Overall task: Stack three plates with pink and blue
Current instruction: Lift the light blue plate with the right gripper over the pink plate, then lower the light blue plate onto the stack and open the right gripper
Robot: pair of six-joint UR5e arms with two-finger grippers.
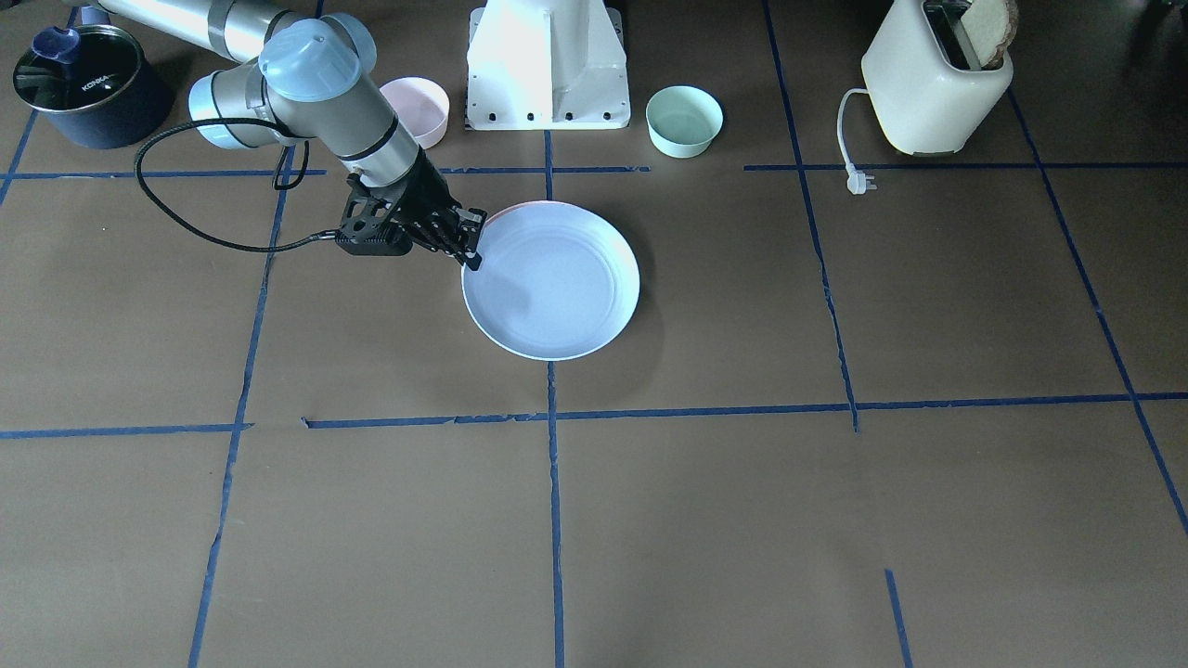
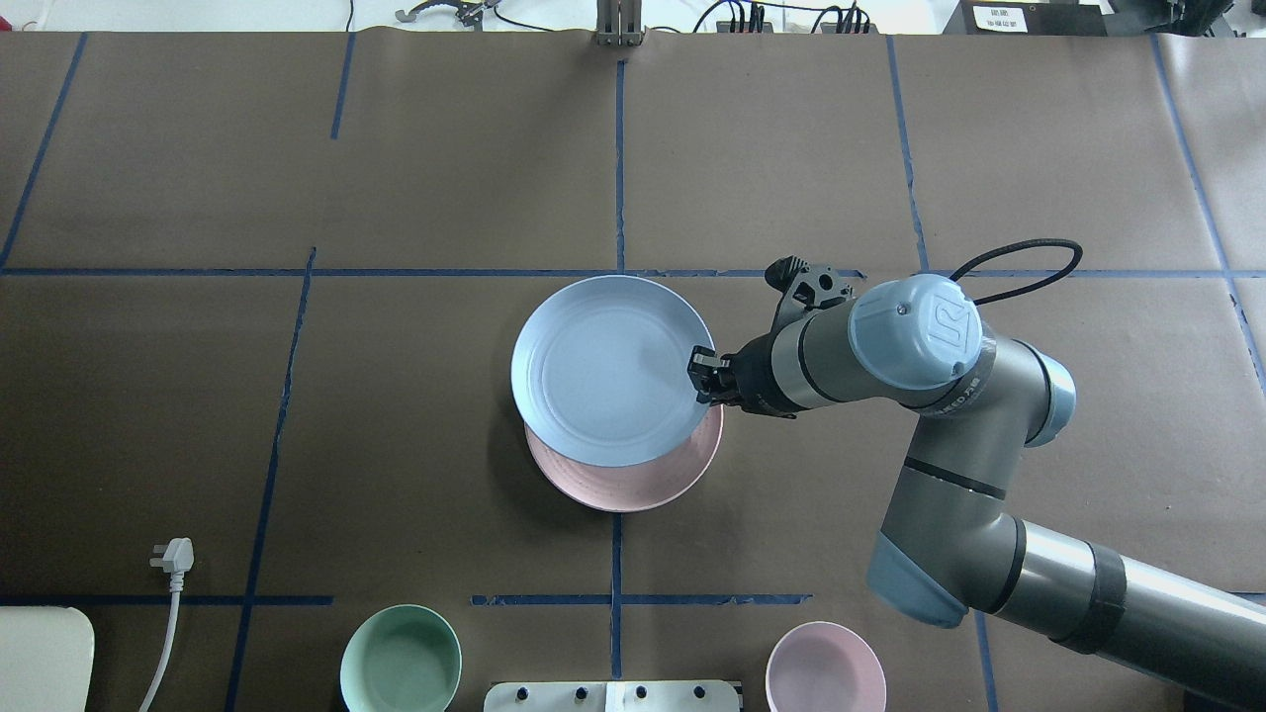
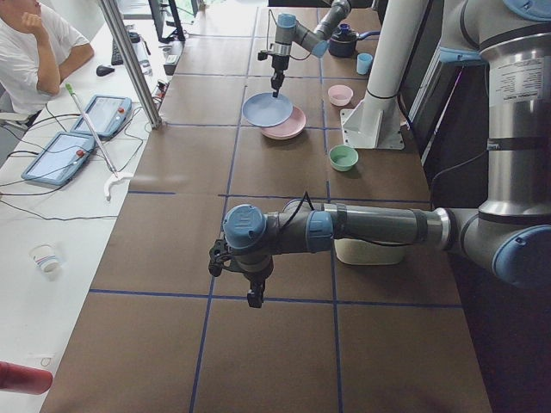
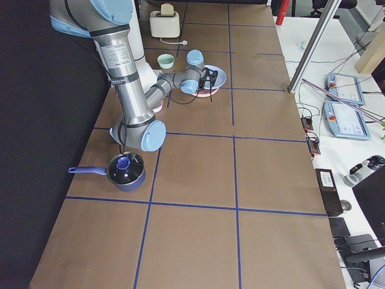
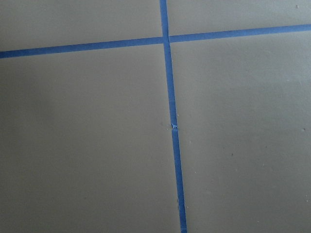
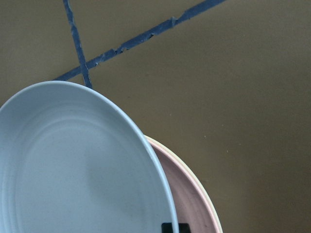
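Note:
My right gripper is shut on the rim of the pale blue plate and holds it over the pale pink plate, offset toward the table's far side. The pink plate lies on the table and shows only as a crescent beneath the blue one. In the right wrist view the blue plate covers most of the pink plate, which has a thin cream edge along its outer rim. My left gripper hovers above bare table far from the plates; I cannot tell whether it is open.
A small pink bowl and a small mint bowl stand by the robot's base. A cream toaster with its plug and a dark pot sit at the near corners.

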